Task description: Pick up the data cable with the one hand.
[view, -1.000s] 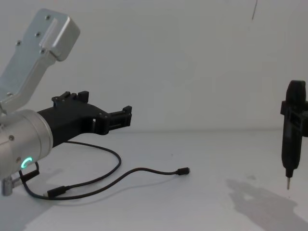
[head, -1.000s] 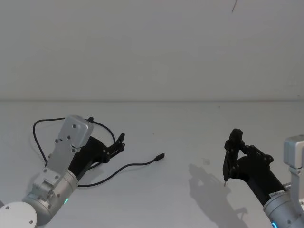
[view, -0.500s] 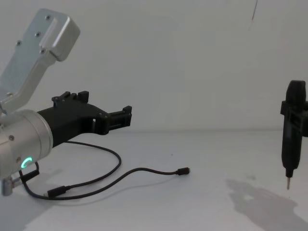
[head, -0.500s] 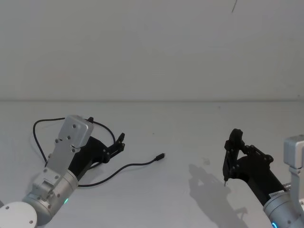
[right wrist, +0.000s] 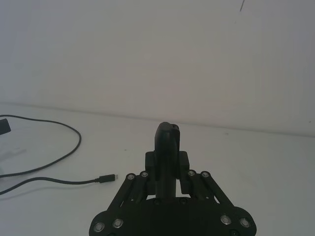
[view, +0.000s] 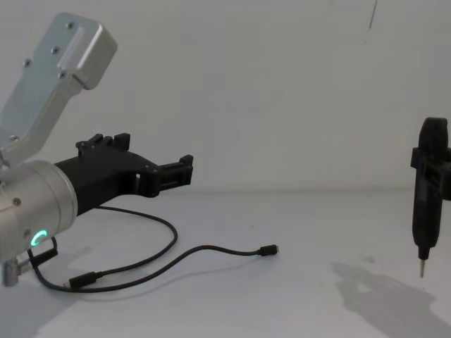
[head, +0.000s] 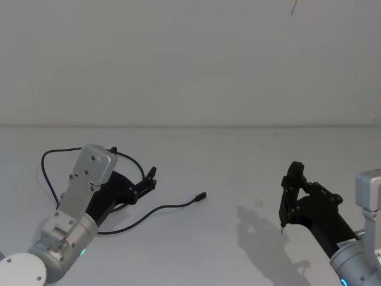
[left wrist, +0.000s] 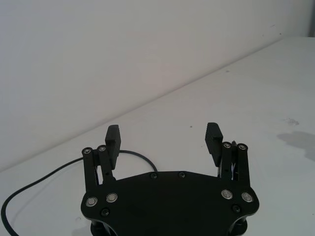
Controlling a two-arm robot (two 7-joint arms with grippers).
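Item: data cable (head: 156, 210), lying in loose curves on the left half of the bench (head: 238, 155), not yet lifted. My left tool (left wrist: 163, 140): fingers spread wide, arm angled low and forward above the cable's loop, placed, I judge, to descend on it. My right tool (right wrist: 167, 132): fingers closed around a black handheld tool with a metal tip, parked near the right edge.

This looks like a robot test lab, though so plain a backdrop makes that partly a guess. A plain white table (head: 238, 170) stretches out ahead of the open jaws of the left gripper (head: 150, 179) and meets a blank white wall (head: 190, 59) well beyond them. Behind the jaws rises a silver robot arm (view: 32, 201) with a green light (view: 37, 238) glowing on its side.
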